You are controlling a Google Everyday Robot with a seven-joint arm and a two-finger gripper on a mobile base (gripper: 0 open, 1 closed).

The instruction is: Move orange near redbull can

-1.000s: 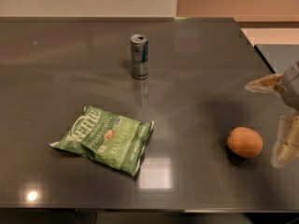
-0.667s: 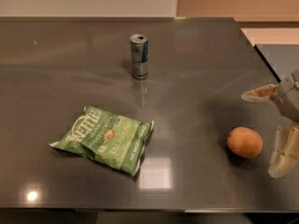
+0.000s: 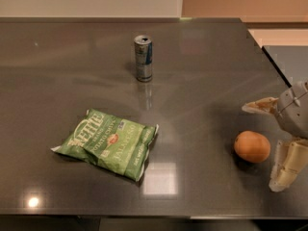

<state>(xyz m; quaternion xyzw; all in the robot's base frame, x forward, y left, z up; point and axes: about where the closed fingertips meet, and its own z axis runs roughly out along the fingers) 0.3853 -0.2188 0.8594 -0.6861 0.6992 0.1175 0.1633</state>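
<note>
The orange (image 3: 252, 147) lies on the dark table (image 3: 202, 71) at the front right. The redbull can (image 3: 143, 58) stands upright at the back middle, far from the orange. My gripper (image 3: 267, 143) is at the right edge, just right of the orange. It is open, with one pale finger (image 3: 260, 106) behind the orange and the other (image 3: 288, 165) in front and to the right. The fingers do not touch the orange.
A green chip bag (image 3: 108, 143) lies flat at the front left of the middle. The table's right edge runs close behind my gripper, and its front edge is near the bottom.
My gripper has lowered and shifted slightly left toward the orange. The orange, can and bag have not moved.
</note>
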